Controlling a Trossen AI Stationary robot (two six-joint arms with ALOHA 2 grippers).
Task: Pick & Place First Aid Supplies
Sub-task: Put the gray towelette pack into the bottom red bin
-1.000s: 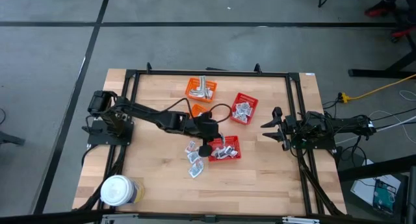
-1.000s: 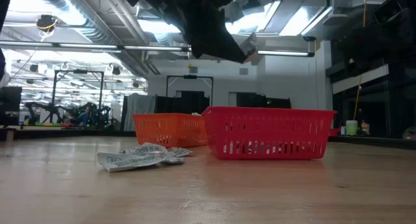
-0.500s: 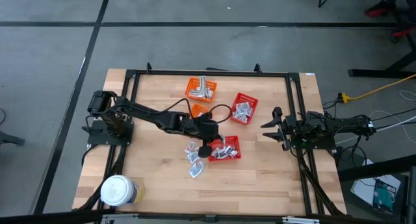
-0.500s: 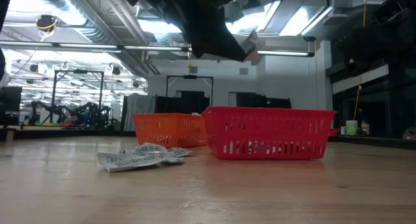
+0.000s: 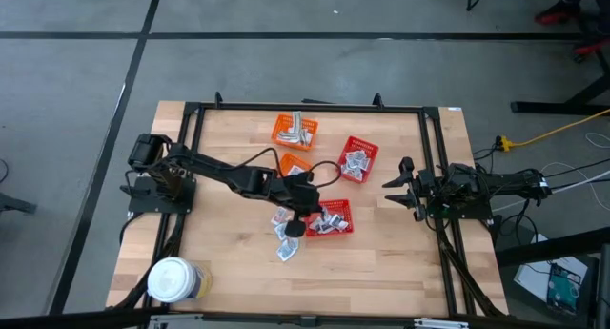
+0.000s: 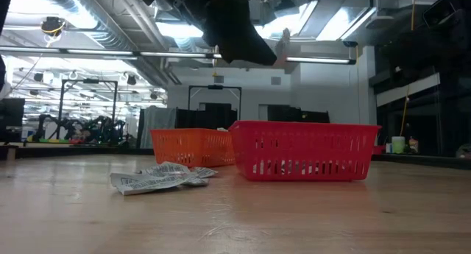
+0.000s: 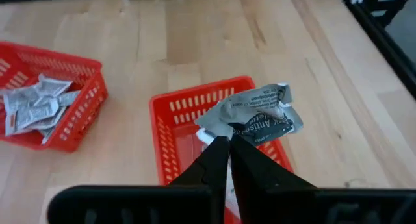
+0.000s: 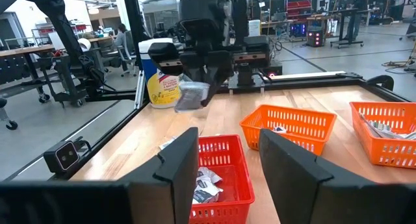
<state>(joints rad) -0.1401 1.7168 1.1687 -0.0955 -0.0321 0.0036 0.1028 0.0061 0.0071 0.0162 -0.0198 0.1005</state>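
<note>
While the left gripper (image 7: 229, 141) pinches a crumpled silvery sachet (image 7: 255, 113) above the red mesh basket (image 7: 179, 110), release only once centred over it; the right gripper (image 8: 227, 152) waits open.

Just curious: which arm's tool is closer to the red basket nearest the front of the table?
The left. Its tool hangs at that red basket's edge, pinching a crumpled sachet above it. The right tool waits apart, off to the basket's side.

Silvery-grey packet (image 7: 255, 113) with dark print, pinched by black fingers (image 7: 214, 160). Red mesh basket (image 7: 170, 112) below, orange baskets (image 5: 294, 131) behind, pale wood table (image 5: 381, 262), yellow jar (image 5: 174, 280) with white lid.
</note>
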